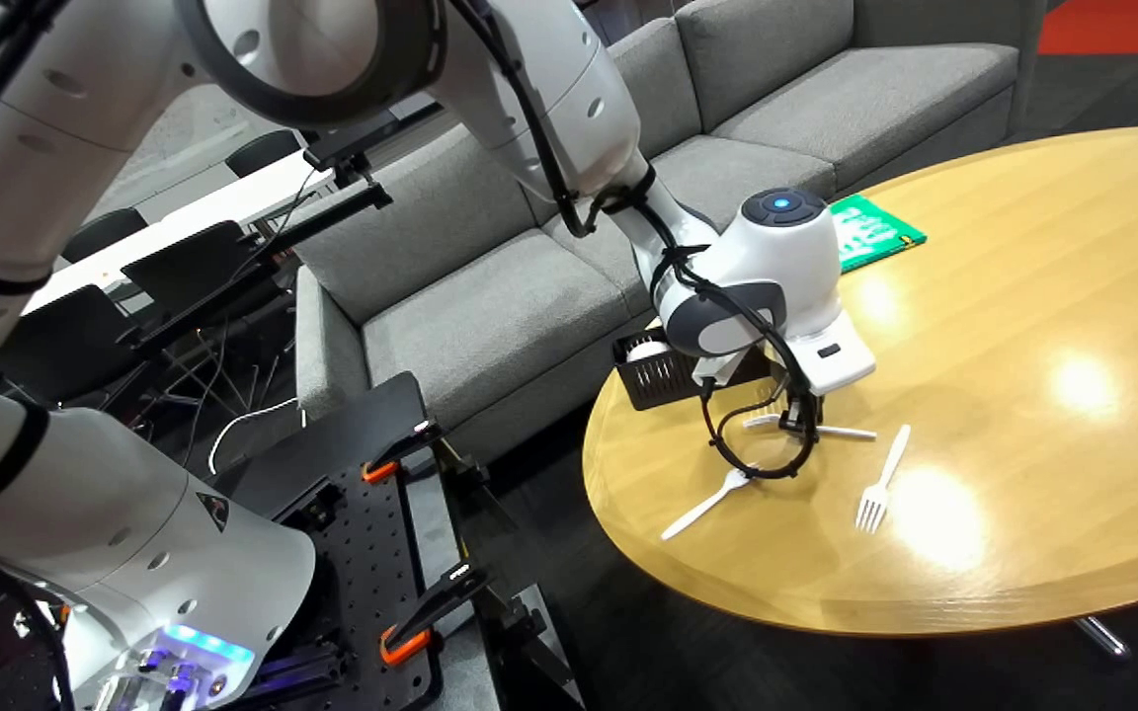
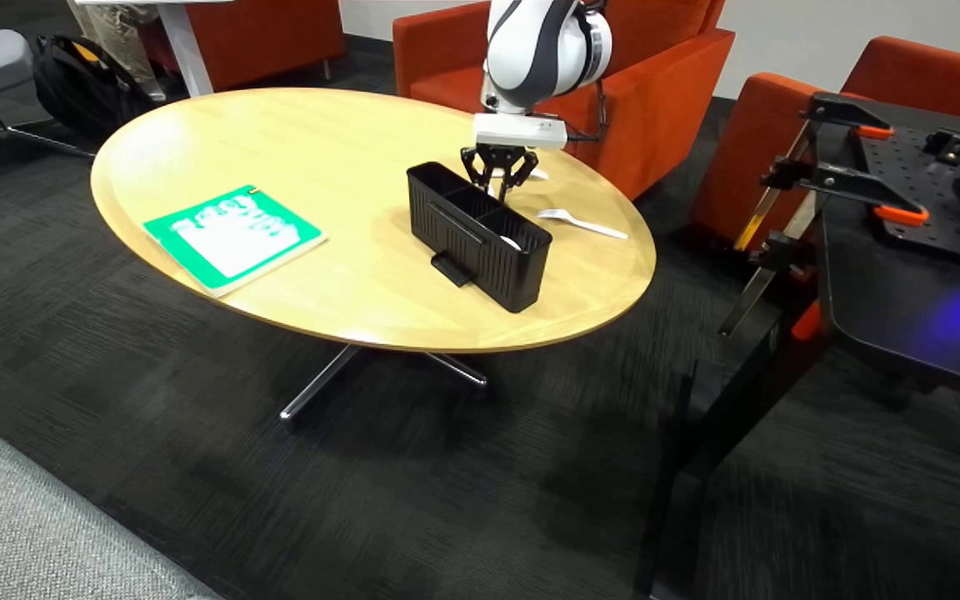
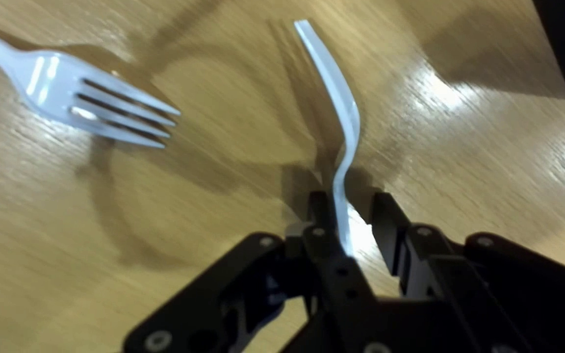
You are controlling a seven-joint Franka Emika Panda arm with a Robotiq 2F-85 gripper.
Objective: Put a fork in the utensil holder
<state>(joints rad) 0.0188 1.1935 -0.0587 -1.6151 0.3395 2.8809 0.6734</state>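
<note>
Seen edge-on in the wrist view, a slim white fork runs down between the fingers of my gripper. It lies close along the left finger, while bare table shows between it and the right finger. The jaws stand partly apart, so the fork is not clamped. In an exterior view this fork pokes out either side of the gripper, low over the table. The utensil holder, a black slotted box, stands beside the gripper, with something white inside one compartment.
Another white fork lies to one side of the gripper, and a further white utensil lies near the table edge. A green-and-white packet rests flat beyond the holder. The oval wooden table borders a grey sofa.
</note>
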